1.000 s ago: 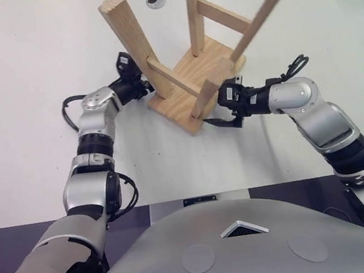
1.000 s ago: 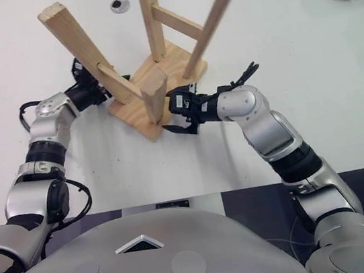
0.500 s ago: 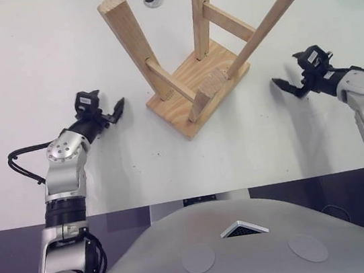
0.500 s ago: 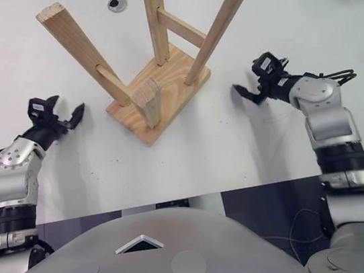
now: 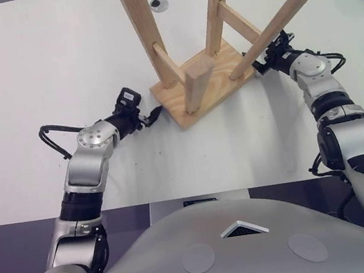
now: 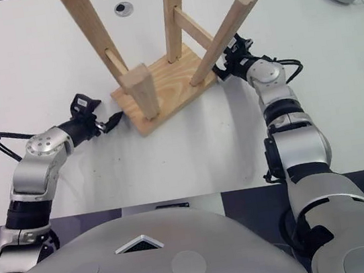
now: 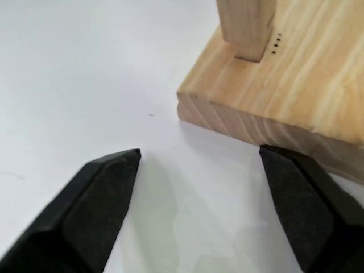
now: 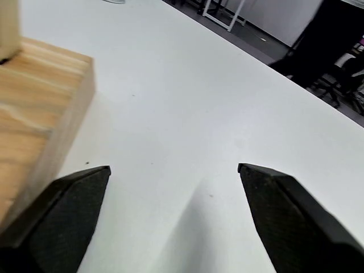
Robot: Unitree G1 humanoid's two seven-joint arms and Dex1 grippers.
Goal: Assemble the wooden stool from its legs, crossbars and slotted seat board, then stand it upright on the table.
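A: Why is the stool (image 5: 203,72) sitting feet-up?

B: It rests on its seat board (image 5: 224,88), flat on the worktop (image 5: 36,62). The four legs (image 5: 141,27) point up and the crossbars (image 5: 166,57) are seated between them. That is the steady way to build it. I'd judge the assembly done and only the turning over left.

A: And the two arms, low at either side?

B: The left gripper (image 7: 199,153) lies just off the board's left corner, its fingers (image 7: 102,193) apart and holding nothing. The corner is ahead of the gap, not yet in it. The right gripper (image 8: 173,168) is at the opposite corner, beside the base of the slanted leg. Its fingers (image 8: 284,210) are also spread and empty, with the board's edge just by one of them.

A: Opposite corners on purpose?

B: Probably. A hold at two diagonal corners would let both arms lift and tip it without the board twisting. The tall legs may swing in the turn, so each grip should close squarely on the board's edge.
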